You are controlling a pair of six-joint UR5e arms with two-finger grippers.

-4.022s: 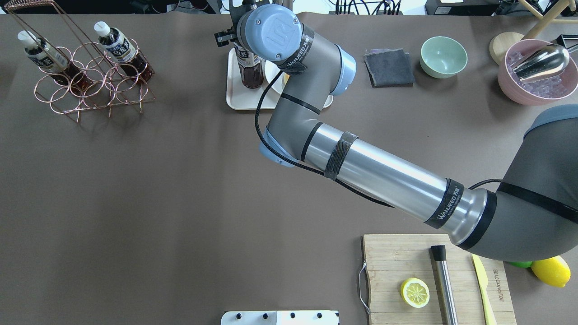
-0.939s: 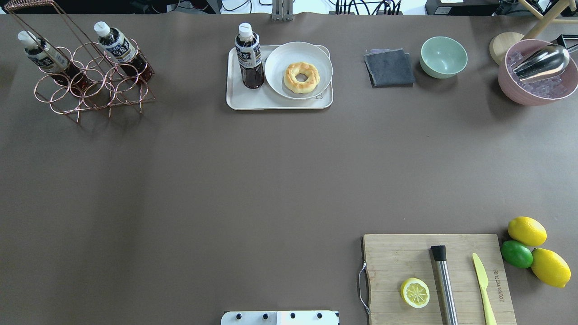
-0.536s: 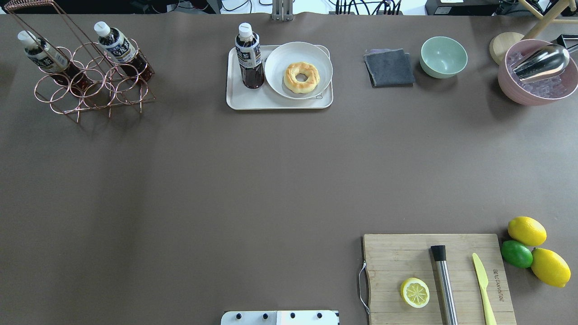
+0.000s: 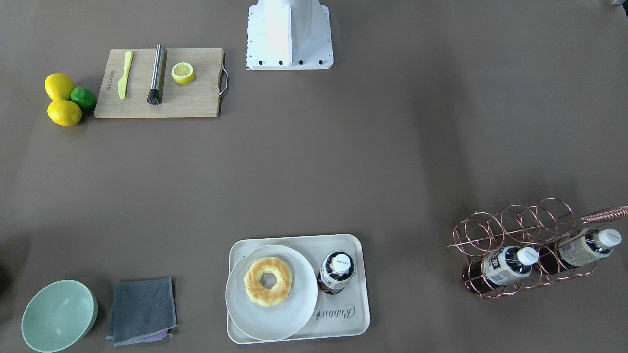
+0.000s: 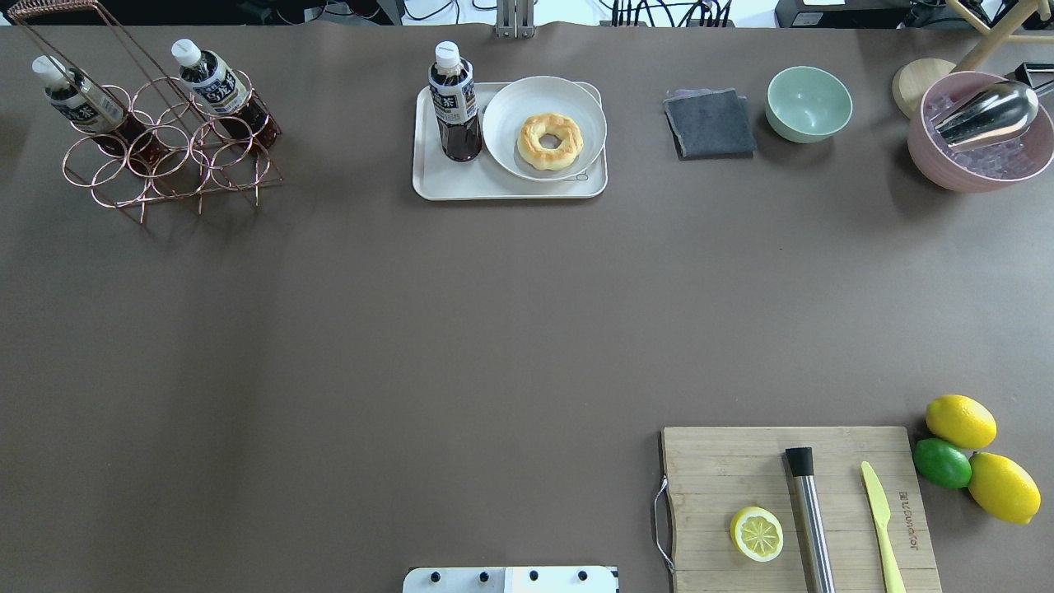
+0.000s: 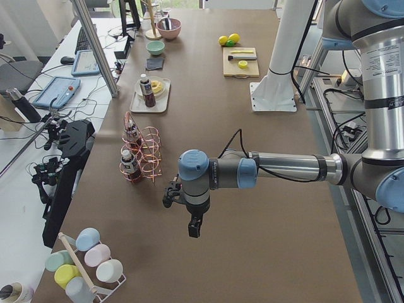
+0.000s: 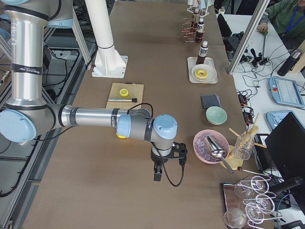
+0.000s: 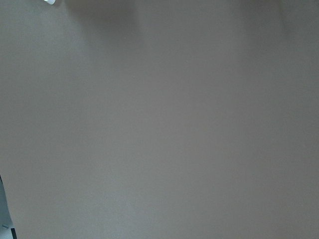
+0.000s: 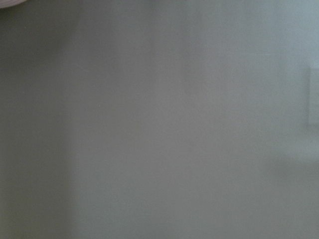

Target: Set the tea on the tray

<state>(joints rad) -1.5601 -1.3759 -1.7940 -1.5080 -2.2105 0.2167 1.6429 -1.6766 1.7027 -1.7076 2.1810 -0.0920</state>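
The tea [image 5: 454, 107] is gripped by neither tool: the left tool [image 6: 194, 228] and right tool [image 7: 157, 174] are hung over the desk [image 5: 412, 329], and their grip cannot be told. It is stood on the tray [image 5: 494, 188], at nine o'clock of the plate [image 5: 502, 123].

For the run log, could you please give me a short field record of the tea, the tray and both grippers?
tea bottle: upright on the tray, beside the white plate
white plate: on the tray, holding a doughnut
left gripper: above bare table, empty; jaws unclear
right gripper: above bare table, empty; jaws unclear
task: tea placed
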